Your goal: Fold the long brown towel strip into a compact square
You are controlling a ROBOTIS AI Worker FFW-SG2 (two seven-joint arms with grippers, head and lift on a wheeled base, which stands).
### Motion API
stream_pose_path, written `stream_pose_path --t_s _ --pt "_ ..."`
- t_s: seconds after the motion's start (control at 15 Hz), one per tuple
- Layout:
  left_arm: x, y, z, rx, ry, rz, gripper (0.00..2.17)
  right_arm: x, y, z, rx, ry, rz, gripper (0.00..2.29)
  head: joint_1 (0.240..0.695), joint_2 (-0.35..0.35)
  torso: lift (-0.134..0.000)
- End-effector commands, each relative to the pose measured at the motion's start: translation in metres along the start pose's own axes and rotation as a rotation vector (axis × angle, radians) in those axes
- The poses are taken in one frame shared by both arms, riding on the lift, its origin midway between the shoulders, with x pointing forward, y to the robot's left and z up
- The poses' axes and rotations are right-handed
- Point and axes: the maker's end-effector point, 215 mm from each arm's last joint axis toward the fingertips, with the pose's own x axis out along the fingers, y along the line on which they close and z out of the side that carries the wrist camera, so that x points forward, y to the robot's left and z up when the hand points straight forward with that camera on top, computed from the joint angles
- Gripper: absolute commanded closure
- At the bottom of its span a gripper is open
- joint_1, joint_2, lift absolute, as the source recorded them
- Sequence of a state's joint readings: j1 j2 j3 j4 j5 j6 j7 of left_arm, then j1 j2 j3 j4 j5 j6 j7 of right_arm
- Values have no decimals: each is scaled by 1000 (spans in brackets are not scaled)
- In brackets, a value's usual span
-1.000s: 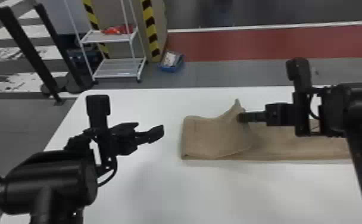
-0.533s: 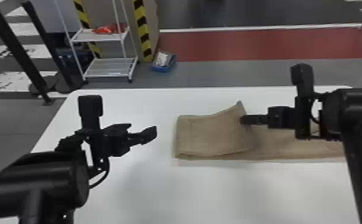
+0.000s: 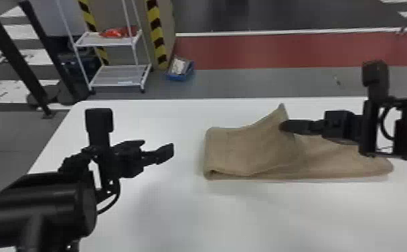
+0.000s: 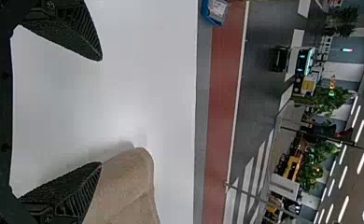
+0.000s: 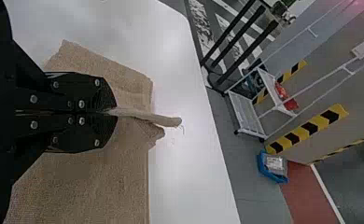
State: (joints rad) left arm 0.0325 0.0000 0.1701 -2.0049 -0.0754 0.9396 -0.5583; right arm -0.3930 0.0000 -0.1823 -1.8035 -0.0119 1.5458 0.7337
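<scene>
We record a room of grey floor [image 3: 279, 83] crossed by a red band [image 3: 246, 52] beyond the work. A white shelf rack [image 3: 105, 77] stands past the far left of the table, a red item [image 3: 115, 33] on its upper shelf. Beside it we note a black-and-yellow striped post [image 3: 158, 42] and, on the floor, a blue bin [image 3: 179, 77].

The work surface is a white table [image 3: 166, 214], its top pale and smooth. On it, right of centre, we find the towel strip [image 3: 343, 161], lying lengthwise from side to side.

As to progress, we judge the job partly done. The strip's left part is doubled over to the right, forming an upper flap [image 3: 243, 147] that does not lie flat: its far corner [image 3: 281, 112] stands raised. The remainder extends right, under the right arm. We assess that the flap wants laying down and smoothing, and the right-hand length wants folding in, before anything like a compact square results.

We find the right gripper [image 5: 116, 112] closed, the towel's fabric pinched between its fingertips near that raised corner. The left gripper [image 4: 101, 111] is wide open and empty, poised to the left of the folded end.
</scene>
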Motion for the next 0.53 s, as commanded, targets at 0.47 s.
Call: stream_pose_path --t_s 0.47 --pt "-7 4 -13 -10 12 8 90 -15 -20 12 71 -53 14 1123 695 69 -124"
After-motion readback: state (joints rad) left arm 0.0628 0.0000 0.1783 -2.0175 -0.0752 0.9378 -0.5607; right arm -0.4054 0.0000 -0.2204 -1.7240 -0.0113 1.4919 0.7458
